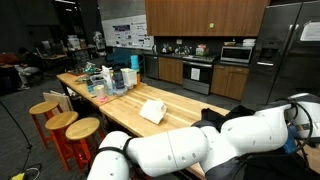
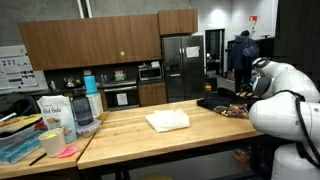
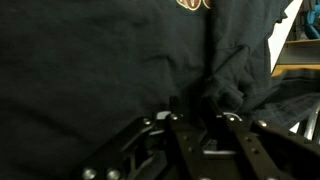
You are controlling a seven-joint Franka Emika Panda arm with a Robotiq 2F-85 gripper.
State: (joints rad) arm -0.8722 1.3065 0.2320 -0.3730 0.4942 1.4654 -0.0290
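Observation:
My gripper (image 3: 192, 108) presses down into a black garment (image 3: 90, 60) that fills the wrist view. Its two dark fingers (image 3: 172, 125) stand close together with a narrow gap, and a raised fold of the cloth (image 3: 225, 95) bunches at the tips. The view is too dark to show whether cloth is pinched between them. A pale printed emblem (image 3: 193, 4) shows at the top edge. In both exterior views the garment (image 2: 225, 103) (image 1: 212, 118) lies at one end of the wooden table (image 2: 150, 140), under the white arm (image 2: 285, 95), which hides the gripper.
A folded white cloth (image 2: 167, 121) (image 1: 152, 110) lies mid-table. Bags, bottles and boxes (image 2: 60, 115) (image 1: 105, 80) crowd the other end. Round stools (image 1: 60, 122) line one side. Kitchen cabinets, oven and fridge (image 2: 180, 65) stand behind, where a person (image 2: 240, 55) stands.

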